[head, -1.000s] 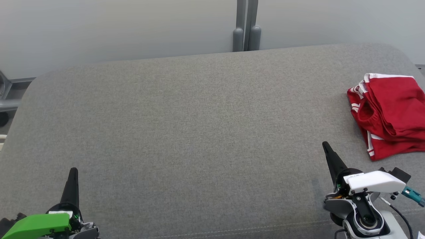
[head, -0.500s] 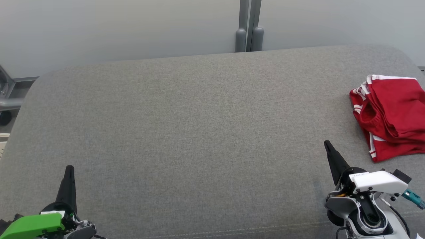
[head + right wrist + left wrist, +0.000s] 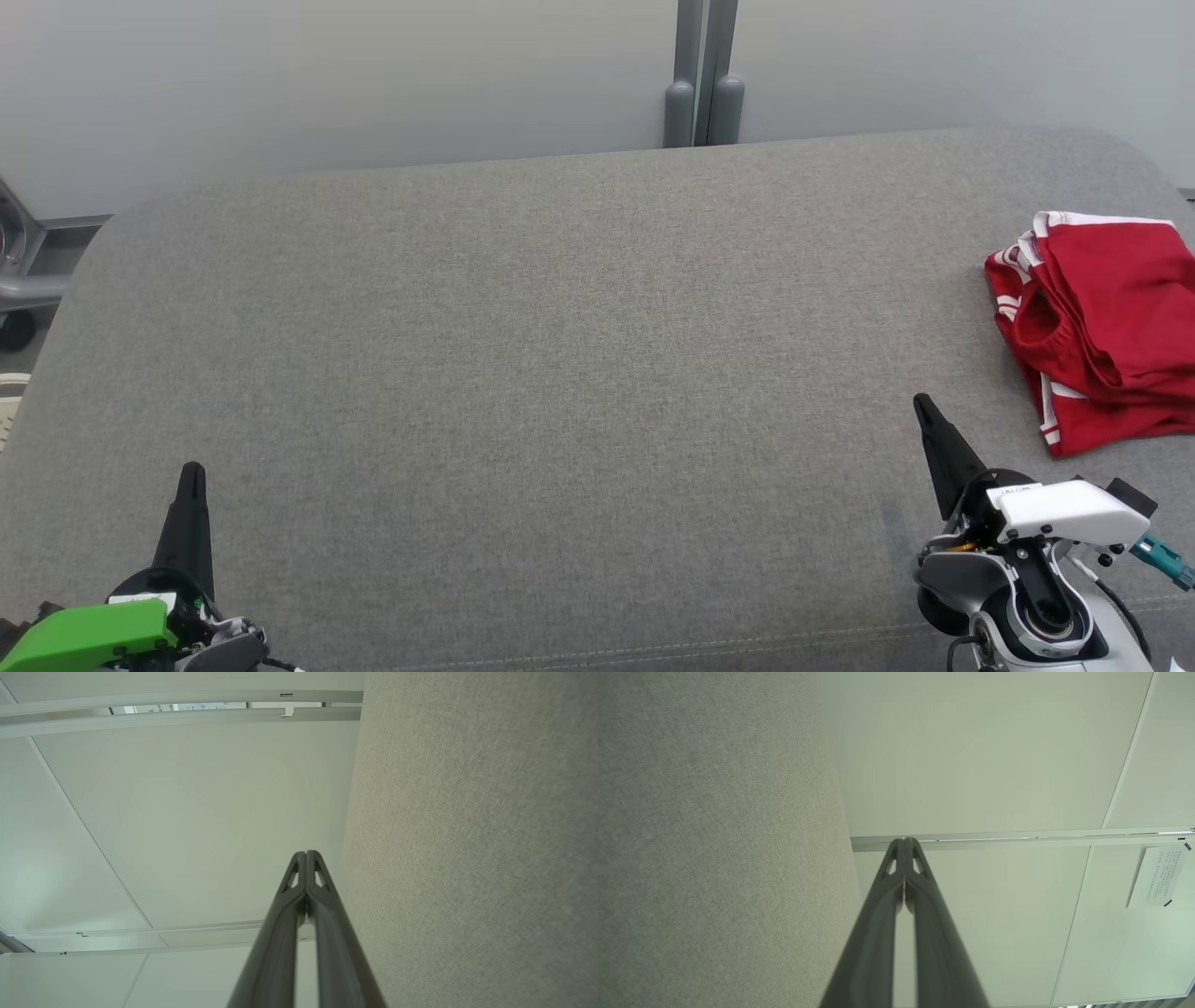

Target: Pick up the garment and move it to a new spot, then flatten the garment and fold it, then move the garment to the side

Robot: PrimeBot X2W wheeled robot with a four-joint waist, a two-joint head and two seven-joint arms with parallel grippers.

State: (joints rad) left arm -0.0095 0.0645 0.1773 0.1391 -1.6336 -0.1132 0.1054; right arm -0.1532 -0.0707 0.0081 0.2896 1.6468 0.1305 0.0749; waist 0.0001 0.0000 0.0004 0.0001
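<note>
Red folded cloth garment with white trim point(image 3: 1102, 327) lies on my grey fabric-covered bench point(image 3: 560, 355), beyond and to the right of my right pincer point(image 3: 924, 403). The picture edge cuts it off, so I can't judge its long axis. Both pincers are together and empty. The left pincer point(image 3: 191, 471) sits well apart, so the right arm is nearer. Pale wall panels point(image 3: 373, 75) stand beyond.

My left gripper point(image 3: 905, 842) is smooth dark plastic, faintly glossy. The cushion point(image 3: 560, 327) is coarse woven cloth — matt; the garment point(image 3: 1111, 317), finer cloth.
</note>
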